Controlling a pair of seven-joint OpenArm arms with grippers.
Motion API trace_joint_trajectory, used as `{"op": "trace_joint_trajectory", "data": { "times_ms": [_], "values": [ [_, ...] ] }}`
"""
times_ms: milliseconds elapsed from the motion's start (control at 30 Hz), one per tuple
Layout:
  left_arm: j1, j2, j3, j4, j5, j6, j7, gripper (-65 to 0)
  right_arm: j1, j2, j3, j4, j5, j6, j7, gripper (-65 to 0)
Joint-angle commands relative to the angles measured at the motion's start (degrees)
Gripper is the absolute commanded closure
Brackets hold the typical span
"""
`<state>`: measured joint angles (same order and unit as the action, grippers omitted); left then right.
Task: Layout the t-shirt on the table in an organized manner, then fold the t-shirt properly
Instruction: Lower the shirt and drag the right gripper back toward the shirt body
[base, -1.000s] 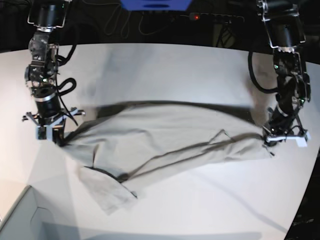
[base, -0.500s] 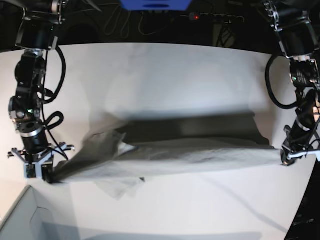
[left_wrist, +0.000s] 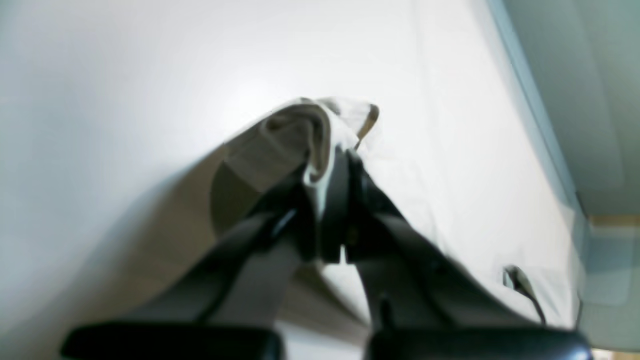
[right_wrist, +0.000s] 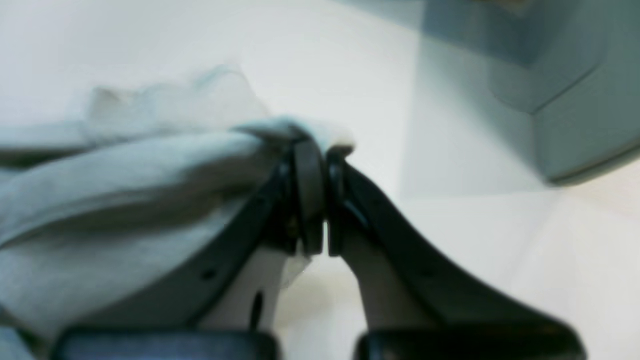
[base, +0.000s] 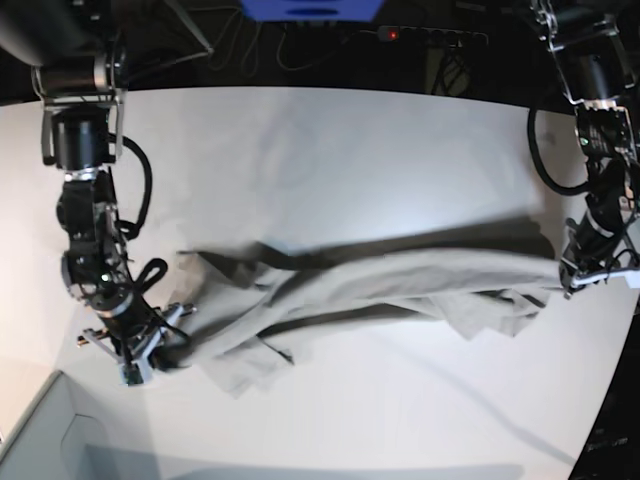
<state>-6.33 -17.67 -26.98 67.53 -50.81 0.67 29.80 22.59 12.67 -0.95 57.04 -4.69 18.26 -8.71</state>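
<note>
Firstly, left wrist view: I see my left pincer (left_wrist: 330, 210) clenched on a bunched fold of the t-shirt (left_wrist: 280, 145), black jaws pressed together with cloth squeezed between them.
Left wrist surroundings: the white surface (left_wrist: 125, 75) fills most of the view; its edge runs down the right side, and a dark, shadowed fold of the t-shirt lies near that edge. The picture is soft.
Right wrist view: my right pincer (right_wrist: 320, 200) is clamped on another bunch of the t-shirt (right_wrist: 125, 185), which trails off to the left in thick rolls.
Right wrist container: a grey box (right_wrist: 565, 90) sits just beyond the pincer at upper right; I cannot tell what is inside.
Base view shirt: the t-shirt (base: 380, 290) hangs as a long rumpled band between both pincers, sagging onto the surface (base: 330, 150) with twisted folds and a loose flap low on the left.
Base view pincers: right pincer (base: 150, 362) low at the left, beside the box corner (base: 30, 430); left pincer (base: 580, 275) at the right edge.
Base view obstacles: cables and a power strip (base: 430, 35) lie behind the surface.
</note>
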Motion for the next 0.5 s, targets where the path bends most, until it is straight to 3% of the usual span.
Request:
{"op": "trace_joint_trajectory", "data": {
  "times_ms": [0, 100, 367, 467],
  "values": [
    [-1.8, -1.2, -0.2, 0.3, -0.5, -0.7, -1.0, -0.1, 4.2, 0.7, -0.4, -1.9, 0.3, -0.3, 1.7, 0.0],
    [-2.2, -1.3, -0.2, -0.8, -0.5, -0.7, -1.0, -0.1, 10.2, 0.7, -1.9, -10.7, 0.3, -0.3, 1.5, -1.0],
    [-2.5, -1.3, -0.2, -0.9, -0.4, -0.7, -1.0, -0.1, 13.6, 1.3, -1.9, -14.9, 0.5, -0.4, 1.2, -36.3],
    [-2.4, -1.0, -0.2, -0.9, -0.4, -0.7, -1.0, -0.1, 7.5, 2.9, -1.8, -8.6, 0.7, -0.4, 1.2, -42.8]
  ]
}}
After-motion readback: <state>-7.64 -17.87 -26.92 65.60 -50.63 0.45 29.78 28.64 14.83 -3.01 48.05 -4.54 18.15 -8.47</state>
